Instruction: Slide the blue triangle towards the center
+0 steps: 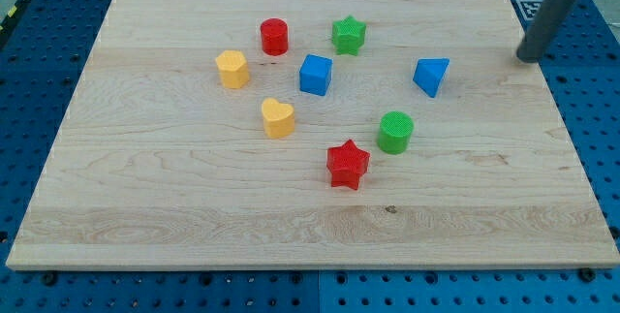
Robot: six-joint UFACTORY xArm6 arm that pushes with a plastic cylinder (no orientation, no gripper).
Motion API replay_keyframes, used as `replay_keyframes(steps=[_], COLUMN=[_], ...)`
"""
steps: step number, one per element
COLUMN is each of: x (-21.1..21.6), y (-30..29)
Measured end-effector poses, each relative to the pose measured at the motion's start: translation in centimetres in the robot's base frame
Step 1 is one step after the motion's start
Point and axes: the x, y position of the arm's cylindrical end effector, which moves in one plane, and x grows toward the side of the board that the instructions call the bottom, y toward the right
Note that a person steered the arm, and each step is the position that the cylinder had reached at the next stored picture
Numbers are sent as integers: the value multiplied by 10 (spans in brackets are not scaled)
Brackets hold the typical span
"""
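We see my tip (528,58) at the tabletop's (145,206) right edge, 3 o'clock of the blue triangle (431,76), well apart; rod's top cut off; no claw fitted.

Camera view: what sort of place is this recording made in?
Probably a robotics lab bench. A wooden board lies on a blue perforated table, a printed marker tag sits at the board's corner, and my tip stands right of the blue triangle, apart from it.

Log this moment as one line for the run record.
my tip: right of blue triangle, apart | contact: none | blue triangle: right of blue cube
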Motion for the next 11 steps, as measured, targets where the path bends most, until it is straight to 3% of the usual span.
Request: replay_keyframes(steps=[4,11], x=[20,44], y=[-81,-88])
